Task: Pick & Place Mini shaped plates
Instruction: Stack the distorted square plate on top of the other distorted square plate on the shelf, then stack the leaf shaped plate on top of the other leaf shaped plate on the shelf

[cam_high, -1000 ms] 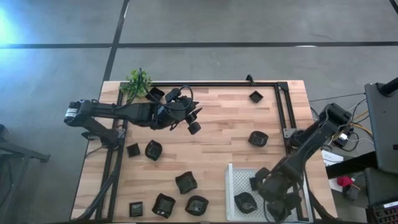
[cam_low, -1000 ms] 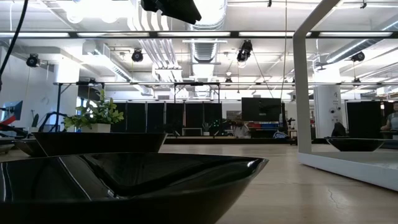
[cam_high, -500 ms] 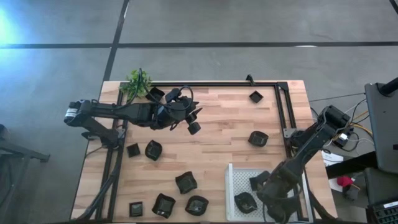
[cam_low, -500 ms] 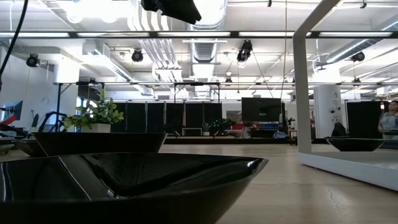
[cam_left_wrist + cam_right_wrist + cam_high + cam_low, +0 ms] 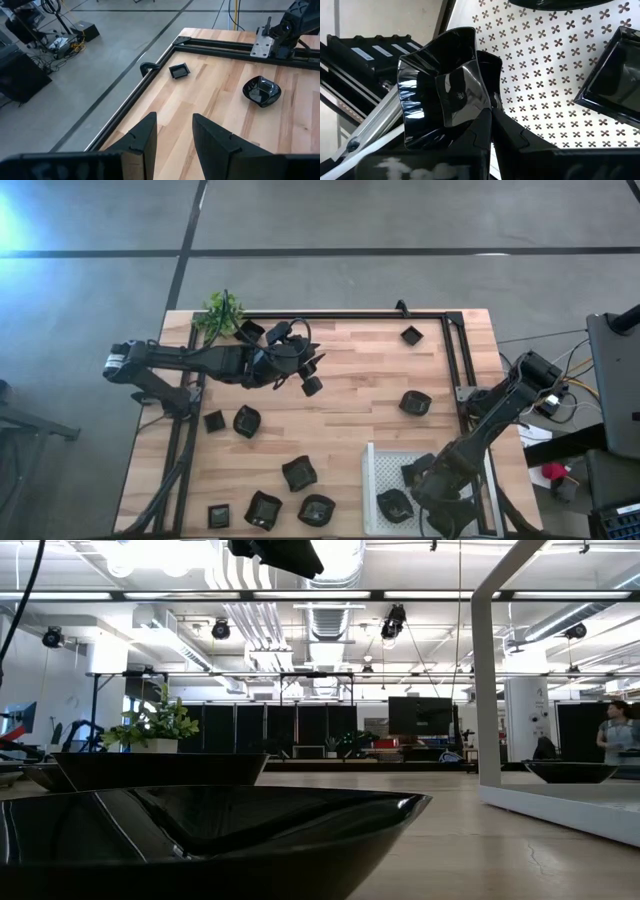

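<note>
Several mini shaped plates, small and black, lie scattered on the wooden table, among them one (image 5: 415, 402) at the right and one (image 5: 299, 473) near the front. Two plates (image 5: 394, 504) (image 5: 415, 473) rest in the white perforated tray (image 5: 375, 465). My right gripper (image 5: 440, 502) hangs over that tray, shut on a wavy-edged black plate (image 5: 440, 95). My left gripper (image 5: 310, 375) stays raised above the far left of the table, open, with nothing between its fingers (image 5: 172, 145). My right gripper pinches the wavy plate's rim (image 5: 472, 107) between its two fingers, which slant down from above. The plate stands steeply tilted, its hollow turned toward the wrist camera, above the perforated tray (image 5: 545, 75). Whether its lower edge touches the tray is hidden.
A small green plant (image 5: 222, 312) stands at the far left corner beside another plate (image 5: 252, 330). A black rail frame (image 5: 455, 370) borders the table. In the low view one plate (image 5: 200, 840) sits close to the camera. A person (image 5: 612, 732) stands far off in the room.
My right gripper has rolled a little about its own pointing line over the tray, turning the held plate with it, and has stayed shut. My left arm has kept still.
</note>
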{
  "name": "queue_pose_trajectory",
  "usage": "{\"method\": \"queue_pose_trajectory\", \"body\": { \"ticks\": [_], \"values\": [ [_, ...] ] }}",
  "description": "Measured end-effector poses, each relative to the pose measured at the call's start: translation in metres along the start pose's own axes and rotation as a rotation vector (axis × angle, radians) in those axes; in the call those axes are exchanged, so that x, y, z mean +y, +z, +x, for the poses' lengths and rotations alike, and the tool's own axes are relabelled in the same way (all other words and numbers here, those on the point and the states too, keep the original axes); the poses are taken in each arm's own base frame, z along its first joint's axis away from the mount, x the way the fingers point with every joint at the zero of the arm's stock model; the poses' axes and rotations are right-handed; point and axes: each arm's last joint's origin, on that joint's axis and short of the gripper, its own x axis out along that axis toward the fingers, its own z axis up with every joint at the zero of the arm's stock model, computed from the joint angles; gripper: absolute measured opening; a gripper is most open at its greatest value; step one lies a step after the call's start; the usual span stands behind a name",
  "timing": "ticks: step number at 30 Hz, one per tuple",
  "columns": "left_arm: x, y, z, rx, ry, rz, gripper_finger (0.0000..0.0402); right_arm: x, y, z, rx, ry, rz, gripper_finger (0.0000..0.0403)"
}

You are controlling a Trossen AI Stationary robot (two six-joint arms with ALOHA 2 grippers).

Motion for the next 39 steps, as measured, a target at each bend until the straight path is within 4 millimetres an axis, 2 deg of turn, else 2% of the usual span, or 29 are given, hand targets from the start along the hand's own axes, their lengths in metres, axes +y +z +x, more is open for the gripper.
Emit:
{"method": "queue_pose_trajectory", "body": {
  "ticks": [15, 22, 35, 39],
  "values": [
    [-0.0001, 0.0, -0.0001, 0.0, 0.0, 0.006, 0.012, -0.0007, -0.0007, 0.0, 0.003, -0.013, 0.009, 0.0009],
    [-0.0001, 0.0, -0.0001, 0.0, 0.0, 0.006, 0.012, -0.0038, -0.0037, -0.0004, 0.016, -0.072, 0.027, 0.0011],
    [-0.0002, 0.0, -0.0001, 0.0, -0.001, 0.006, 0.012, -0.0033, -0.0037, -0.0014, 0.019, -0.073, 0.029, 0.0083],
    [-0.0002, 0.0, -0.0001, 0.0, -0.001, 0.022, 0.012, -0.0028, -0.0042, -0.0026, 0.018, -0.066, 0.026, 0.0094]
  ]
}}
